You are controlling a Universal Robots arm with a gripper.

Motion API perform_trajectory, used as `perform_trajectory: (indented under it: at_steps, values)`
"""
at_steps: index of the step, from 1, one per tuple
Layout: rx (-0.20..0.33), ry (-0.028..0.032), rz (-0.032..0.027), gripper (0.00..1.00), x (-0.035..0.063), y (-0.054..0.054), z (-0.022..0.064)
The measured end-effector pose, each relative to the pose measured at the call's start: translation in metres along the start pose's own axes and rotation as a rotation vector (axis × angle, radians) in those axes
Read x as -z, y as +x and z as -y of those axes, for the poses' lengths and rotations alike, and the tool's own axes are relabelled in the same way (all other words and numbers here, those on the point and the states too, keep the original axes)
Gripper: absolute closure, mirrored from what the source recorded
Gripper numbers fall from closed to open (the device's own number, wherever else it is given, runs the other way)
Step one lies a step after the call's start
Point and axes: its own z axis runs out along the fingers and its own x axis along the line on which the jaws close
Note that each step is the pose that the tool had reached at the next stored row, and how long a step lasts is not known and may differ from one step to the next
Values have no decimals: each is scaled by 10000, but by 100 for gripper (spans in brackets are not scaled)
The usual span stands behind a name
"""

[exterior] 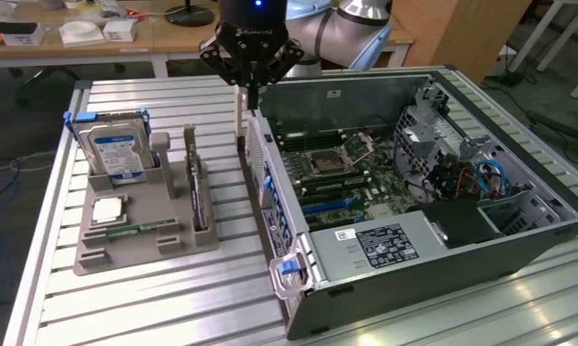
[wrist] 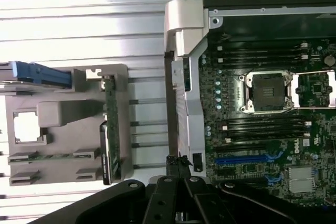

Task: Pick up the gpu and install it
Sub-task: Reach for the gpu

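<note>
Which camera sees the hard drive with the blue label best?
The exterior view: the hard drive stands upright in the gray holder, its blue-and-white label facing that camera. The wrist view looks down on its blue-edged top, so the label is hidden.

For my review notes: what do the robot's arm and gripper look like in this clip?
The silver-grey arm has rounded, smooth joint housings. The black gripper has a cylindrical body with small white lettering, a blue light above, and angular linkage bars tapering to slim jaws.
</note>
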Motion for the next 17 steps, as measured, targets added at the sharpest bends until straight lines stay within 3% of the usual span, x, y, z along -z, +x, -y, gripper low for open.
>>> perform_trajectory:
  at_steps: [17]
  values:
    - [0,-1,-2,90,0,643,48]
